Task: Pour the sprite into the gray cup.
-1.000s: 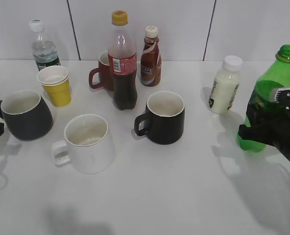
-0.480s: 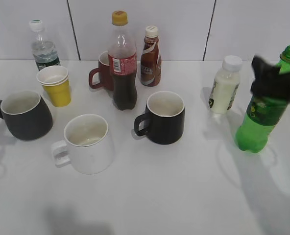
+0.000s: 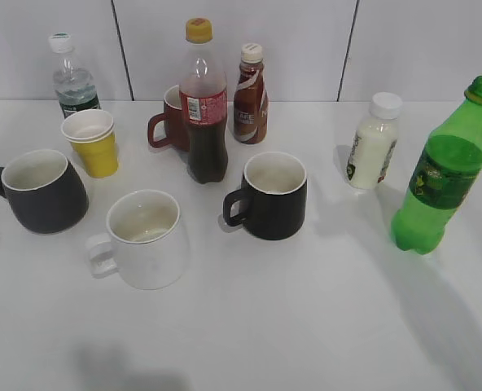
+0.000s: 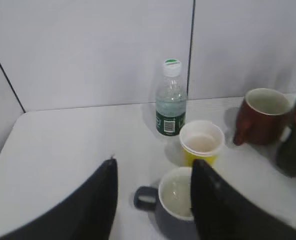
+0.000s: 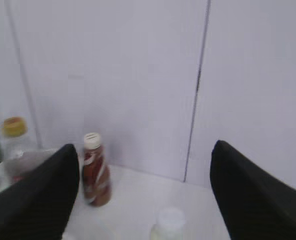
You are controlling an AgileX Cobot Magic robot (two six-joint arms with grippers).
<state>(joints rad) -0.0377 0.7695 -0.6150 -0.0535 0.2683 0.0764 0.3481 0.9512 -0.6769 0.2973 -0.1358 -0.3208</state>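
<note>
The sprite point(image 3: 440, 175), a green capless bottle, stands alone at the right of the table in the exterior view. The gray cup point(image 3: 44, 191) stands at the far left, handle pointing left. Neither gripper shows in the exterior view. In the left wrist view my left gripper point(image 4: 154, 161) is open and empty, raised above the gray cup point(image 4: 175, 194), which lies below between the fingers. In the right wrist view my right gripper point(image 5: 144, 146) is open and empty, held high; the sprite is out of that view.
A white mug point(image 3: 147, 239), a black mug point(image 3: 273, 195), a cola bottle point(image 3: 204, 102), a brown coffee bottle point(image 3: 250, 83), a red-brown mug point(image 3: 169, 120), a yellow cup point(image 3: 93, 142), a water bottle point(image 3: 70, 77) and a white milk bottle point(image 3: 371, 142) stand on the white table.
My right gripper, at the sprite a second ago, rose and left the exterior view. My left gripper left the gray cup's handle and went out of view. Bottle and cup stay put.
</note>
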